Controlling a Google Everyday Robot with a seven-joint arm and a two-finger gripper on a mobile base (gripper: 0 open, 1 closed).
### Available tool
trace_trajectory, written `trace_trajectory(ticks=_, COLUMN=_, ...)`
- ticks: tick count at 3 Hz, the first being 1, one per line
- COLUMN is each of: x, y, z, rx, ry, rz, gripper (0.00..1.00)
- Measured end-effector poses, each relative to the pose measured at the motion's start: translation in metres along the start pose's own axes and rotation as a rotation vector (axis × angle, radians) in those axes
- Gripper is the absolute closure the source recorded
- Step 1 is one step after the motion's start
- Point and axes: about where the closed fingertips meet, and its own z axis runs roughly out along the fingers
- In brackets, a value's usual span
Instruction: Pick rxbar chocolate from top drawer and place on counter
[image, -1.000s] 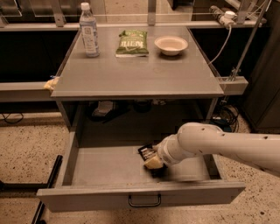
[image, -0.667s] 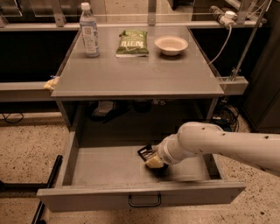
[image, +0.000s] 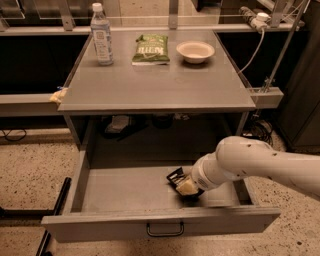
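Note:
The top drawer (image: 125, 192) is pulled open below the counter (image: 155, 85); its dark handle (image: 165, 230) is on the front. My gripper (image: 183, 185) reaches down into the drawer from the right, at the right of its floor near the front wall. A small dark flat piece with a pale edge, which looks like the rxbar chocolate (image: 174, 176), sticks out at the gripper's tip. It is gripped between my fingers.
On the counter stand a water bottle (image: 102, 35) at the back left, a green snack bag (image: 151, 49) at the back middle and a white bowl (image: 195, 51) at the back right. A cable and metal rail (image: 265, 75) run along the right.
The gripper and the dark piece at its tip have shifted slightly to the right inside the drawer. Nothing on the counter has moved.

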Motion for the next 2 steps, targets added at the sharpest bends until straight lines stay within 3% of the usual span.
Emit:
trace_trajectory(ticks=1, x=-0.013, y=0.011, z=-0.038, rx=-0.036, ry=-0.03, rz=-0.067, gripper=1.0)
trace_trajectory(ticks=2, x=-0.047, y=0.021, z=-0.09, rx=-0.069, ry=-0.061, rz=-0.123, gripper=1.0)
